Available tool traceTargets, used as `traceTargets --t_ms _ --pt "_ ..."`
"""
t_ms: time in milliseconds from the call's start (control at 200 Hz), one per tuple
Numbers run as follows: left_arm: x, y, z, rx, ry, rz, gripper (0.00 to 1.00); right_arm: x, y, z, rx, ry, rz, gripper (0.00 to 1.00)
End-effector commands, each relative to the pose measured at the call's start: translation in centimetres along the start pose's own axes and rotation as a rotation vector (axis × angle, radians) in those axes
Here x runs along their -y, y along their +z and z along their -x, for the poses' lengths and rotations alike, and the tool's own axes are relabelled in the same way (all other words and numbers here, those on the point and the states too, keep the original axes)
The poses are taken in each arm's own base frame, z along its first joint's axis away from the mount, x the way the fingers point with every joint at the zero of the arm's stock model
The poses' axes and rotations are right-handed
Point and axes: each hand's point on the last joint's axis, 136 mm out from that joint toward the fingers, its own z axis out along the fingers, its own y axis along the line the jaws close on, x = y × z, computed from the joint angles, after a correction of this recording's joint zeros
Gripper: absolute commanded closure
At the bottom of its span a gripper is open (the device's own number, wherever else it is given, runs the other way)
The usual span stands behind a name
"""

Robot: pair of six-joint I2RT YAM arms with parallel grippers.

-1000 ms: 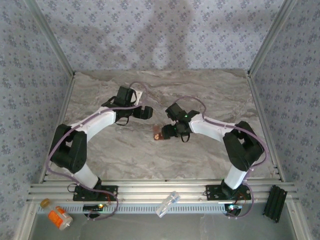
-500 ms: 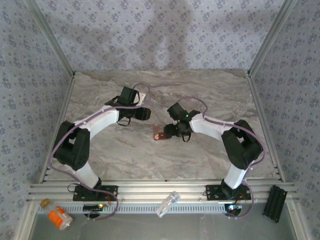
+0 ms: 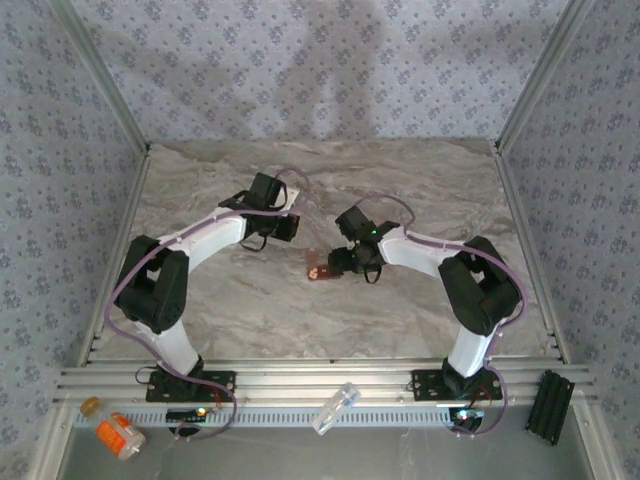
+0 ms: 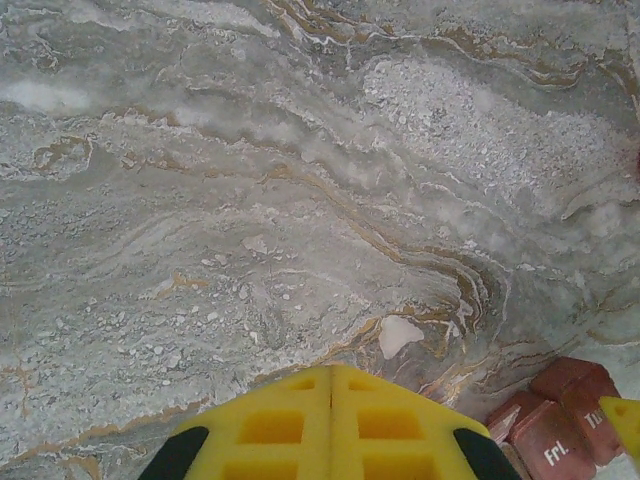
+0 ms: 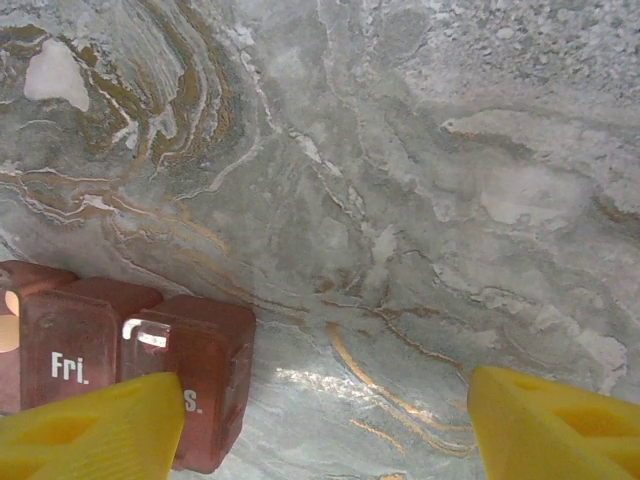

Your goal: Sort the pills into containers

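Observation:
The container (image 3: 318, 267), a small dark red-brown box with day-labelled lids, lies mid-table. It sits at the lower right of the left wrist view (image 4: 555, 425) and at the lower left of the right wrist view (image 5: 140, 365). My left gripper (image 3: 291, 228) hovers up and to the left of it, its yellow fingers (image 4: 290, 425) pressed together with nothing between them. My right gripper (image 3: 334, 263) is open at the box's right end, with its left finger (image 5: 90, 435) in front of the box's last lid and its right finger (image 5: 555, 425) over bare marble. Some orange-tan pills are in view in the box's left part.
An orange white-capped bottle (image 3: 120, 436) and a clear plastic tube (image 3: 335, 408) lie on the front ledge, beyond the aluminium rails (image 3: 320, 380). A black block (image 3: 552, 405) stands at the front right. Patterned walls close in three sides of the marble table (image 3: 420, 190).
My left gripper has shut and moved a little right toward the table's centre. The right arm and the box have hardly moved.

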Motion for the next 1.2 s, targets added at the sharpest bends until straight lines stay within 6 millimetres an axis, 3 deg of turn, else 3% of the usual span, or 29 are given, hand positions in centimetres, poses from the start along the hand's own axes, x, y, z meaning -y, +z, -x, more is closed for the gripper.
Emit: traceTargets --t_ms 0,755,1194 --pt "0.4 0.3 0.1 -0.020 0.018 -0.001 1.00 0.6 0.9 -0.5 -0.029 0.016 -0.020 0.24" --pt "2.0 3.6 -2.4 -0.149 0.047 -0.030 1.00 1.1 1.5 -0.9 -0.038 0.024 -0.033 0.25" --pt "3.7 4.0 -3.4 -0.188 0.063 -0.090 1.00 1.3 1.6 -1.1 -0.038 0.031 -0.039 0.26"
